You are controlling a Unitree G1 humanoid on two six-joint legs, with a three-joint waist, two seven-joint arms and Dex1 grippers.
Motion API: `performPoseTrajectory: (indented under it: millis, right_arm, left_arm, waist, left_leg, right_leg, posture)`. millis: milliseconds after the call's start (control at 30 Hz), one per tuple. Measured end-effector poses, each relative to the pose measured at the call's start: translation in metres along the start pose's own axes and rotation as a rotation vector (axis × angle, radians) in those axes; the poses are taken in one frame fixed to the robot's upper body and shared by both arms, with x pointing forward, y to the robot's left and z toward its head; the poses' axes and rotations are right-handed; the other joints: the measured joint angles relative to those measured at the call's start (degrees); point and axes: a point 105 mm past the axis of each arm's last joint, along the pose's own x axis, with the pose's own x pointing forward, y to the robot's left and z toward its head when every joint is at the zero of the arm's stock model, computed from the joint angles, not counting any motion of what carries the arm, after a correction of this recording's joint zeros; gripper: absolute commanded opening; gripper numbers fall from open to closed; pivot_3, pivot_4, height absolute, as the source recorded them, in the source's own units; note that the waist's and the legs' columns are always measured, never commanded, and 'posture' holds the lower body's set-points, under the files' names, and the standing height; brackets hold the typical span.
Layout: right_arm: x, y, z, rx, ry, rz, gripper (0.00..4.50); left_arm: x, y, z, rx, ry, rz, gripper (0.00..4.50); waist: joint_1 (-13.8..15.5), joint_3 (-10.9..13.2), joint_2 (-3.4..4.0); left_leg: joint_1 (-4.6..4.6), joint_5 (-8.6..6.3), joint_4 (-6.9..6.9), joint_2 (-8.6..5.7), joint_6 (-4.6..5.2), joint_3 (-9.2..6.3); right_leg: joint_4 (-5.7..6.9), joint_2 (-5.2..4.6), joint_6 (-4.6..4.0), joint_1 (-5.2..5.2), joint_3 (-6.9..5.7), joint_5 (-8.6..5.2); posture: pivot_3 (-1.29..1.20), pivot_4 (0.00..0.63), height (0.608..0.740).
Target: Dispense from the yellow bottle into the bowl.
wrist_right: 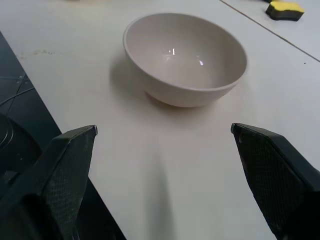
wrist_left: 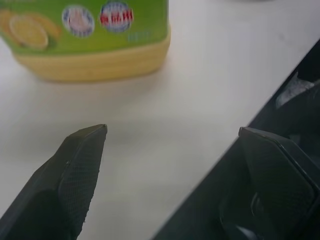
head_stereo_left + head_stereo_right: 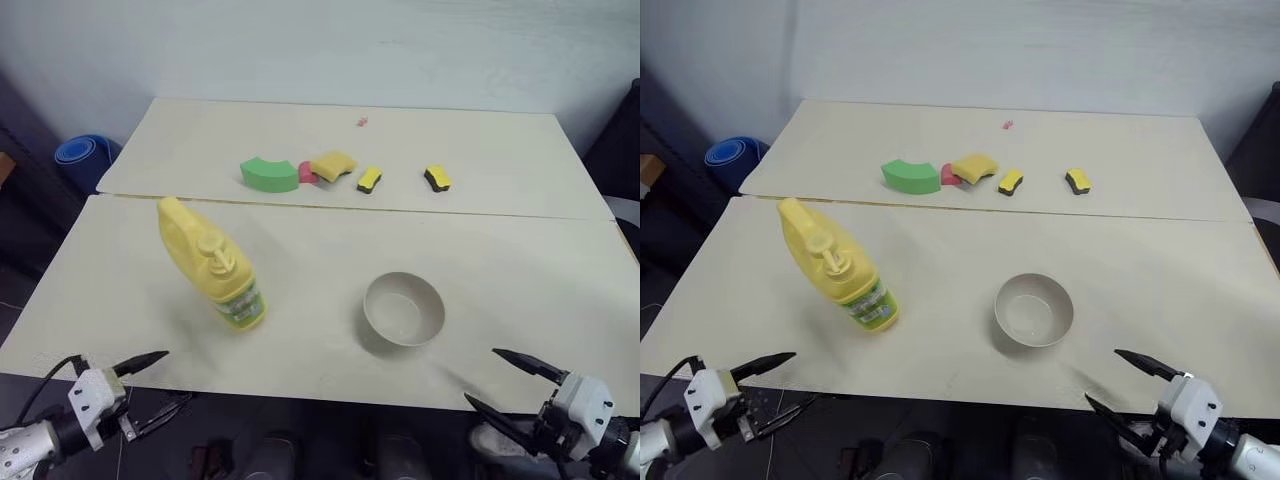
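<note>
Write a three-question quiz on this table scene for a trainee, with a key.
1. True or false: the bottle stands apart from the bowl.
2. What is in the bowl? A) sponges B) nothing visible C) the bottle's pump
3. Fill in: both the left gripper and the right gripper are ____, holding nothing.

Key
1. True. A bare stretch of table lies between them, the bottle on the robot's left.
2. B. The right wrist view shows a bare inside.
3. Open. Each hangs at the table's near edge; the sponges lie on the far side.
</note>
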Motion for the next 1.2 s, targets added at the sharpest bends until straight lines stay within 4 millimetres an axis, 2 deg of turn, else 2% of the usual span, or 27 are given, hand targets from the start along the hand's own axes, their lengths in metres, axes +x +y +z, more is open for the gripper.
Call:
performPoseTrajectory:
  millis: [100, 200, 300, 533, 700, 800, 1000, 1133, 1200]
  right_arm:
    - [0.01, 0.007, 0.005, 0.008, -0.023, 0.042, 4.5]
    - [0.033, 0.01, 0.03, -0.001, -0.091, 0.091, 4.5]
    - [0.064, 0.008, 0.048, -0.008, -0.07, 0.143, 4.5]
    - [0.111, 0.013, 0.038, -0.045, 0.087, 0.197, 4.5]
    - [0.136, 0.013, 0.025, -0.076, 0.123, 0.185, 4.5]
    - [0.144, 0.014, 0.025, -0.125, 0.109, 0.196, 3.88]
    - [0.152, 0.02, 0.026, -0.214, 0.08, 0.256, 1.64]
    - [0.159, 0.013, 0.024, -0.244, 0.095, 0.273, 0.19]
    - [0.162, 0.01, 0.027, -0.26, 0.089, 0.294, 0.03]
  left_arm:
    - [0.005, -0.003, 0.008, -0.036, -0.005, -0.035, 4.49]
    - [0.006, -0.008, 0.021, -0.158, -0.021, -0.133, 4.49]
    - [0.01, -0.013, 0.041, -0.142, -0.069, -0.235, 4.49]
    - [0.027, -0.022, 0.086, -0.012, -0.156, -0.359, 4.49]
    - [0.031, -0.027, 0.089, -0.031, -0.14, -0.37, 4.49]
    - [0.033, -0.032, 0.089, -0.054, -0.128, -0.369, 4.5]
    - [0.037, -0.03, 0.093, -0.114, -0.139, -0.308, 4.5]
    - [0.035, -0.033, 0.097, -0.125, -0.139, -0.296, 4.5]
    - [0.032, -0.035, 0.098, -0.142, -0.136, -0.293, 4.5]
  waist:
    - [-0.17, 0.01, 0.02]
    - [-0.44, 0.02, 0.0]
    - [-0.24, 0.02, 0.0]
    - [-0.06, 0.0, -0.04]
    - [-0.84, -0.01, -0.04]
    - [-0.81, -0.01, -0.04]
    - [-0.52, -0.01, -0.05]
    - [-0.82, -0.01, -0.05]
    - [-1.15, -0.01, -0.06]
  left_leg:
    - [0.02, -0.02, 0.0, 0.1, -0.08, 0.05]
    - [0.08, -0.04, 0.06, 0.38, -0.23, 0.15]
    - [0.09, 0.0, 0.11, 0.52, -0.35, 0.17]
    - [-0.06, 0.01, 0.12, 0.61, -0.48, 0.14]
    - [-0.03, 0.02, 0.12, 0.64, -0.47, 0.26]
    - [-0.04, 0.02, 0.12, 0.64, -0.48, 0.26]
    - [0.0, 0.04, 0.15, 0.64, -0.5, 0.26]
    - [0.0, 0.05, 0.18, 0.65, -0.5, 0.28]
    - [0.01, 0.04, 0.18, 0.72, -0.52, 0.28]
  right_leg:
    - [0.01, 0.11, -0.01, 0.0, 0.04, 0.0]
    - [0.01, 0.41, -0.19, -0.01, 0.18, 0.1]
    - [-0.01, 0.57, -0.36, -0.03, 0.22, 0.2]
    - [-0.01, 0.69, -0.5, -0.14, 0.12, 0.13]
    - [-0.02, 0.78, -0.49, -0.18, 0.17, 0.13]
    - [-0.02, 0.78, -0.49, -0.19, 0.16, 0.13]
    - [0.03, 0.8, -0.49, -0.17, 0.17, 0.13]
    - [0.05, 0.8, -0.49, -0.17, 0.2, 0.14]
    - [0.04, 0.82, -0.49, -0.16, 0.19, 0.14]
  posture:
    - [0.0, 0.15, 0.74]
    - [0.0, 0.15, 0.74]
    - [0.0, 0.15, 0.74]
    - [0.0, 0.15, 0.74]
    - [0.0, 0.15, 0.74]
    - [0.0, 0.15, 0.74]
    - [0.0, 0.15, 0.74]
    - [0.0, 0.15, 0.74]
    - [0.0, 0.15, 0.74]
